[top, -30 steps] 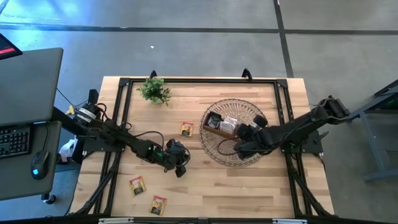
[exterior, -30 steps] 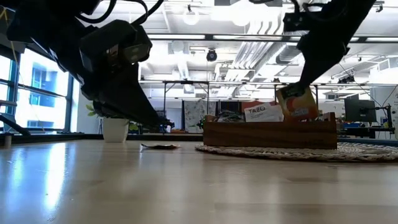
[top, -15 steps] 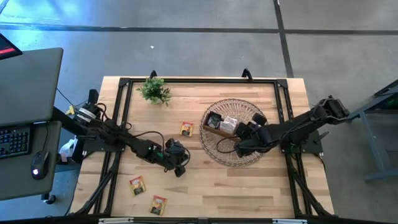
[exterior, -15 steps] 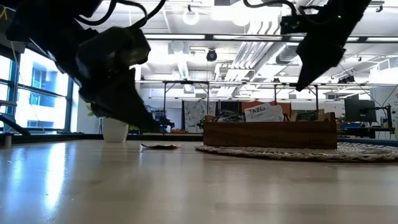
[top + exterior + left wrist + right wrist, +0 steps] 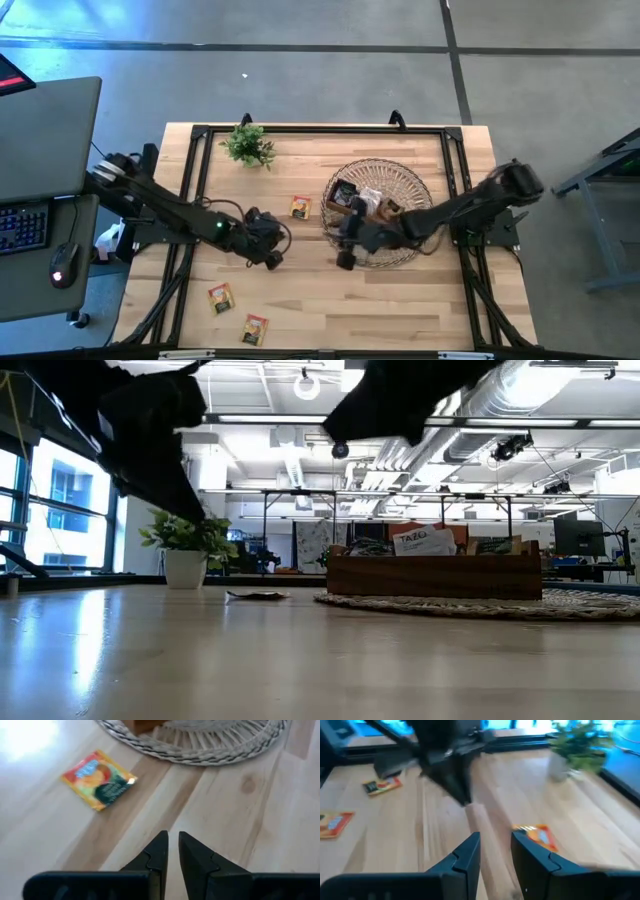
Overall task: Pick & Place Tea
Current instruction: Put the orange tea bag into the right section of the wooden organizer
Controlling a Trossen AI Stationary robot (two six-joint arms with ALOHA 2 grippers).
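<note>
Three tea packets lie loose on the worktop: one mid-table beside the wicker basket, two near the front-left corner | step: reaching for next packet | right gripper off basket's left rim, fingers slightly apart, empty | left gripper mid-table, fingers nearly together, empty | next: descend, straddle packet.

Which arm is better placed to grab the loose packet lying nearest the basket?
Probably the right: the right gripper, open, faces that packet closely. The left gripper, nearly shut, sits about as near.
</note>
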